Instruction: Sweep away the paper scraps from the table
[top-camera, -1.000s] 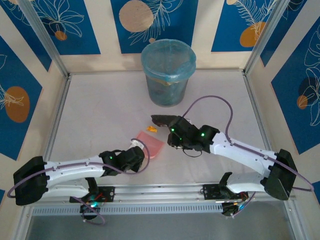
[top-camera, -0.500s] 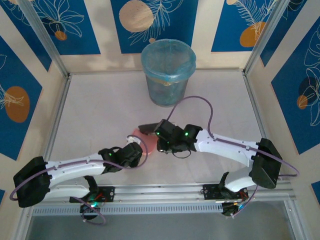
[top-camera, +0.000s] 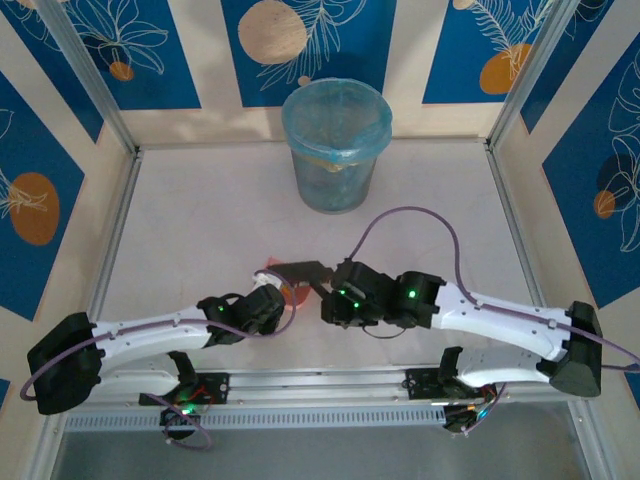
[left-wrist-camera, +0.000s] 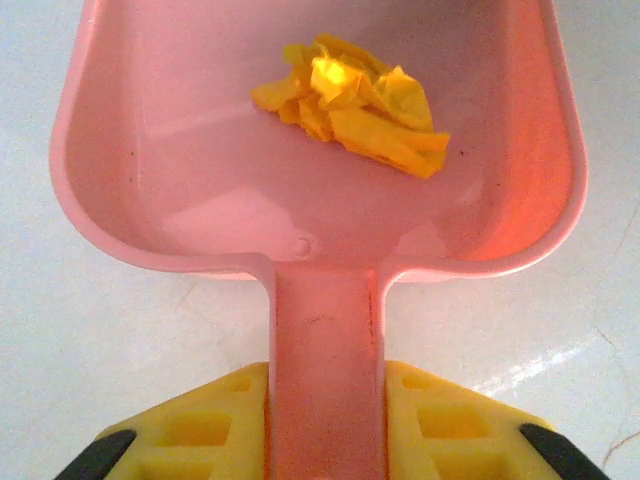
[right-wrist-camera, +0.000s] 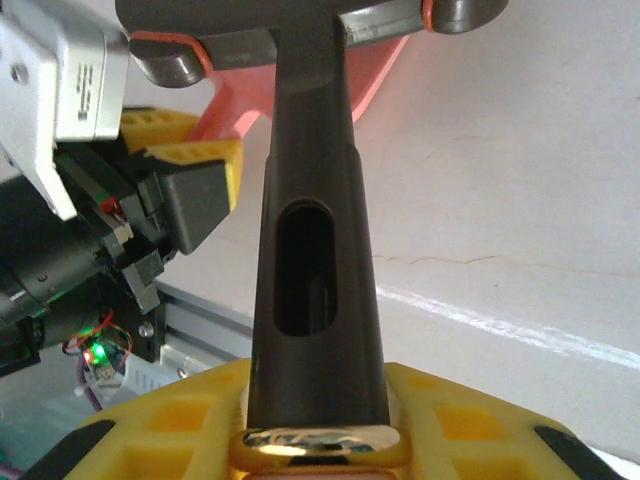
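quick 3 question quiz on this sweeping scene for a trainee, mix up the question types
1. True or false: the left gripper is shut on the handle of the pink dustpan.
2. Fill in: the right gripper grips the dark handle of a ___.
3. The yellow paper scrap lies: A in the right gripper's grip; B inside the pink dustpan; C on the dustpan's handle.

Key: 1 true. 2 brush. 3 B.
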